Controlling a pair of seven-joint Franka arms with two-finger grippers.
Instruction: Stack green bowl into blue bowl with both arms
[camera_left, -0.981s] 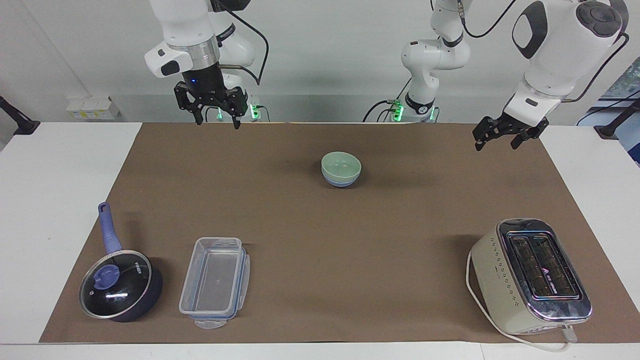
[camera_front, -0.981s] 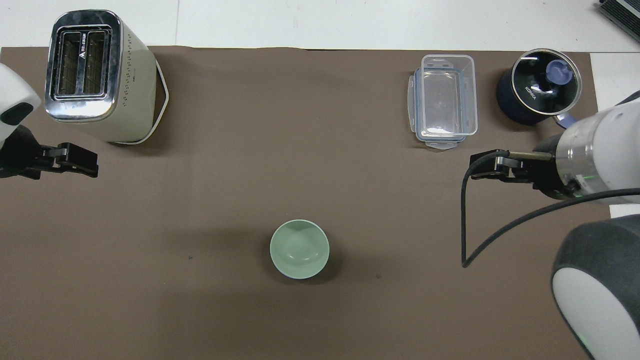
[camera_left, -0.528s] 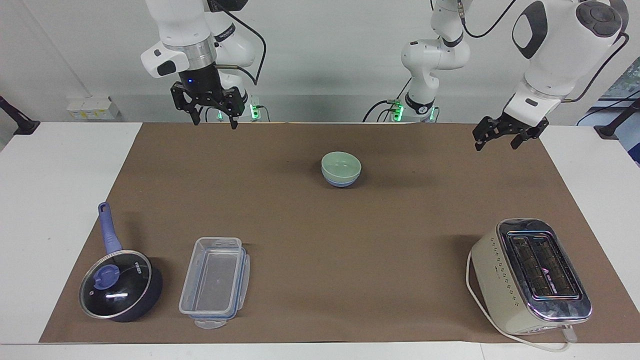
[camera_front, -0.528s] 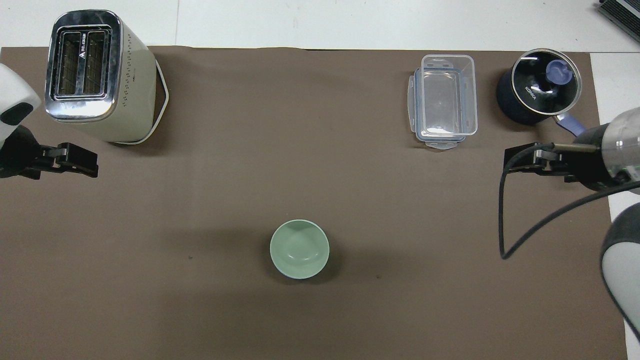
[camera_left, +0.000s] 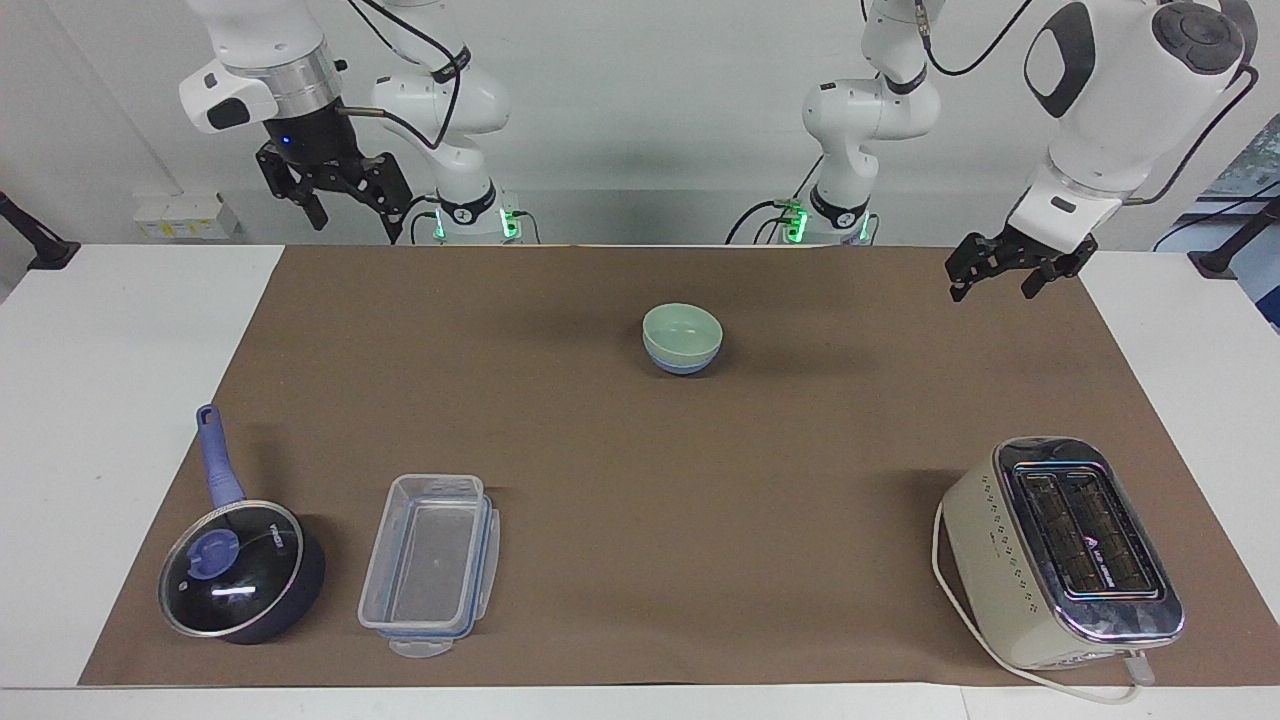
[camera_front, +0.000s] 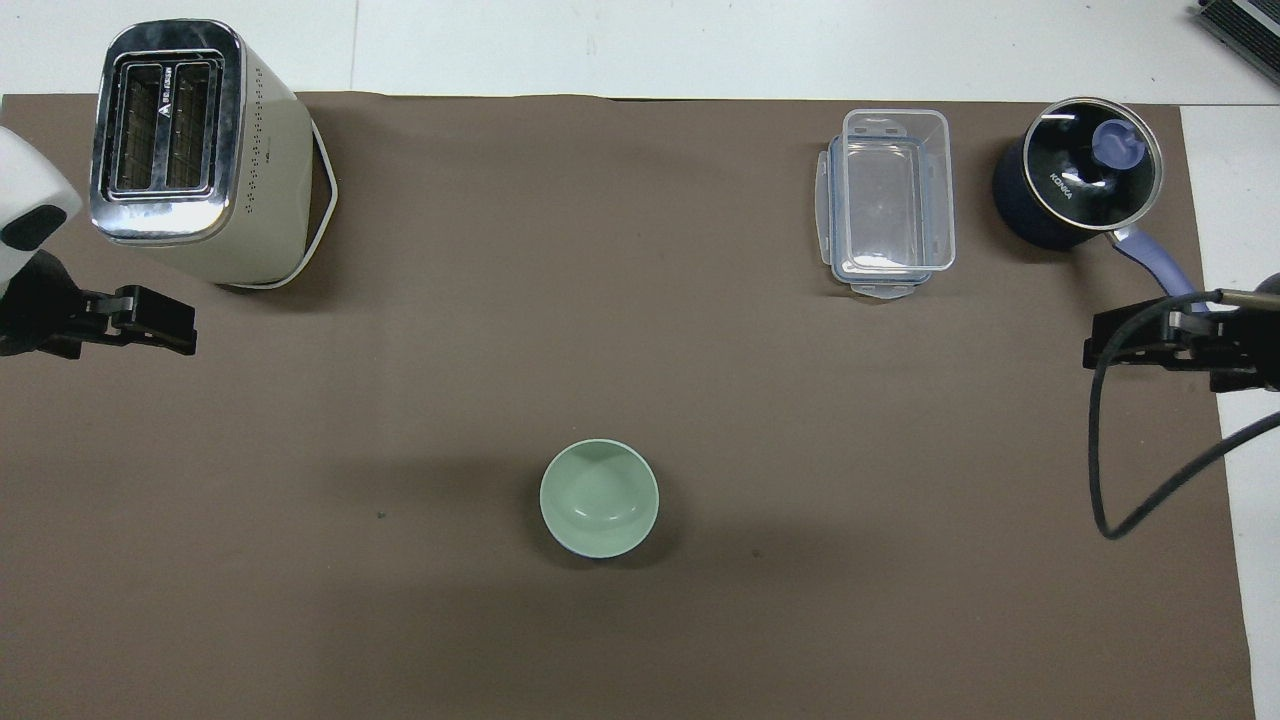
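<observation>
The pale green bowl (camera_left: 682, 328) sits nested inside the blue bowl (camera_left: 682, 365) on the brown mat, mid-table and toward the robots. In the overhead view only the green bowl (camera_front: 599, 497) shows; the blue bowl is hidden under it. My right gripper (camera_left: 357, 218) is open and empty, raised high over the right arm's end of the mat; it also shows in the overhead view (camera_front: 1100, 352). My left gripper (camera_left: 993, 288) is open and empty, held in the air over the left arm's end of the mat, and it shows in the overhead view (camera_front: 185, 335) too. Neither gripper touches the bowls.
A cream toaster (camera_left: 1065, 550) stands farther from the robots at the left arm's end. A clear plastic container (camera_left: 430, 565) and a dark lidded pan with a blue handle (camera_left: 240, 572) stand farther from the robots at the right arm's end.
My right gripper has risen and swung out toward the right arm's end of the table, away from the bowls. The left arm and the stacked bowls have not moved.
</observation>
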